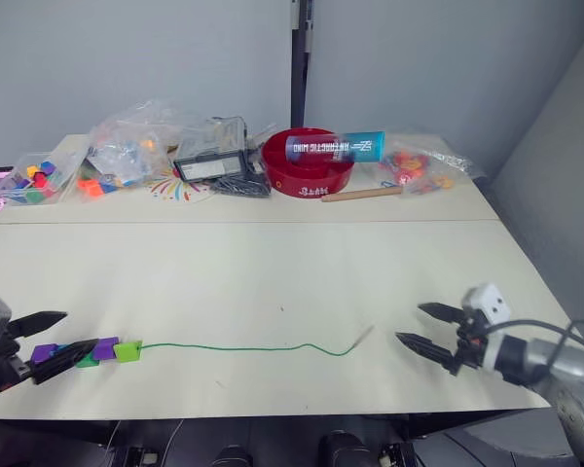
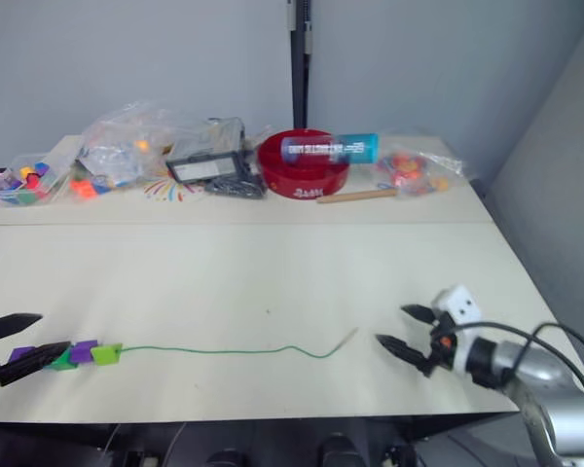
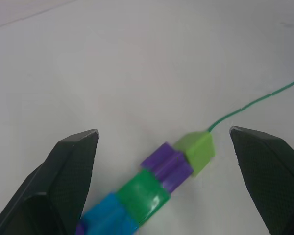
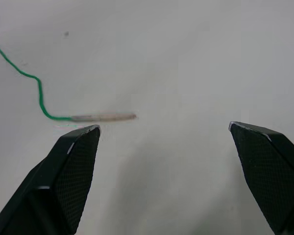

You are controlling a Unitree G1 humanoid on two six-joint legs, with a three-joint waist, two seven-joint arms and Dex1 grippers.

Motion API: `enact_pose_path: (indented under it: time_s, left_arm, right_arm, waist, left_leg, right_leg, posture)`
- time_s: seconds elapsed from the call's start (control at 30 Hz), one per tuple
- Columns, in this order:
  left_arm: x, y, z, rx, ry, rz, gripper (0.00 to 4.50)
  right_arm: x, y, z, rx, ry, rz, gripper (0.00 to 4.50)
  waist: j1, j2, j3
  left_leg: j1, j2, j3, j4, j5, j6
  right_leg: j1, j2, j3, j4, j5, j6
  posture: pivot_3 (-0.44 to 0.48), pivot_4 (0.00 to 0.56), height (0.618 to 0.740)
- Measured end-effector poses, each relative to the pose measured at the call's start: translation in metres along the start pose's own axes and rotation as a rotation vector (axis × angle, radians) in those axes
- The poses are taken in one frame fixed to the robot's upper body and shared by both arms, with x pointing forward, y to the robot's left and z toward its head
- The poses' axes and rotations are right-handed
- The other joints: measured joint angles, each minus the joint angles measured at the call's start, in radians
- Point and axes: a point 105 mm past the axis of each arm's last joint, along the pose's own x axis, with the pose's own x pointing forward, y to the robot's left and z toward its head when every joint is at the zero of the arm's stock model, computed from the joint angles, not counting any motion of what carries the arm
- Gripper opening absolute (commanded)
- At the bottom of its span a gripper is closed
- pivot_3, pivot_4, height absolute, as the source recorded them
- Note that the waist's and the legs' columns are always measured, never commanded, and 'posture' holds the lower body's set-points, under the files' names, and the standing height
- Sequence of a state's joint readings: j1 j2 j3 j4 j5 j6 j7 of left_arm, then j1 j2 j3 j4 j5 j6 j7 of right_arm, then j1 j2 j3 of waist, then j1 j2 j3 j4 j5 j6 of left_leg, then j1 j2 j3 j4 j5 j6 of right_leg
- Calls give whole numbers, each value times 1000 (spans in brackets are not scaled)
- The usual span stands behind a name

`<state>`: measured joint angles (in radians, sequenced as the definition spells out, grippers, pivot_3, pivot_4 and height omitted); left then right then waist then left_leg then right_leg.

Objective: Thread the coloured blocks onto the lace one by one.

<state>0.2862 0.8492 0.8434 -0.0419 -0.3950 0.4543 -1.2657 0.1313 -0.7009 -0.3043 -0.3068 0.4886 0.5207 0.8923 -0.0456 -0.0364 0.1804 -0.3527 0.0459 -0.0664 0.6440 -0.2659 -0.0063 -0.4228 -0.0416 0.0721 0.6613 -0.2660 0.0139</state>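
Both grippers, L [image 1: 47,339] & R [image 1: 430,327], gape wide, empty; blocks [image 1: 105,348] row on lace [image 1: 243,347] btwn; red bowl [image 1: 310,163] far back.

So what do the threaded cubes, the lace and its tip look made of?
Coloured blocks: likely moulded plastic, smooth and slightly glossy with soft highlights. Lace: thin green cord, limp and wavy on the table. Its tip: pale, straight and stiff, perhaps plastic; material unclear.

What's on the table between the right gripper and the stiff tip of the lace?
Nothing: in the left eye view, bare table separates the right gripper from the lace tip. The right wrist view shows the same gap.
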Motion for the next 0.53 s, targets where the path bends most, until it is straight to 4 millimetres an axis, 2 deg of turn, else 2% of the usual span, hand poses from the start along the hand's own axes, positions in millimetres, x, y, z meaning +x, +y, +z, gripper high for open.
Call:
enact_pose_path:
  time_s: [0.1, 0.27, 0.53]
  left_arm:
    - [-5, 3, -11, -21, 21, 22, 4500]
    - [-2, 1, -22, -8, 29, 25, 4500]
    - [0, 3, -32, -20, 38, 36, 4500]
  right_arm:
    - [-11, -9, -14, 37, 12, -75, 4453]
    - [-17, -12, -16, 25, 4, -104, 4453]
    - [-14, -13, -13, 19, -5, -116, 4453]
  waist:
    - [1, 0, 0]
    - [-1, 0, 0]
    - [-1, 0, 0]
  left_leg:
    - [0, 0, 1, 0, 0, -1]
    - [0, 1, 2, 0, 1, -1]
    - [0, 1, 3, 0, 1, -2]
  right_leg:
    - [0, -1, 0, 0, 0, 0]
    - [3, 0, 1, 0, -3, 6]
    - [2, 1, 1, 1, -2, 5]
  posture:
    - [0, 150, 731]
    - [0, 150, 731]
    - [0, 150, 731]
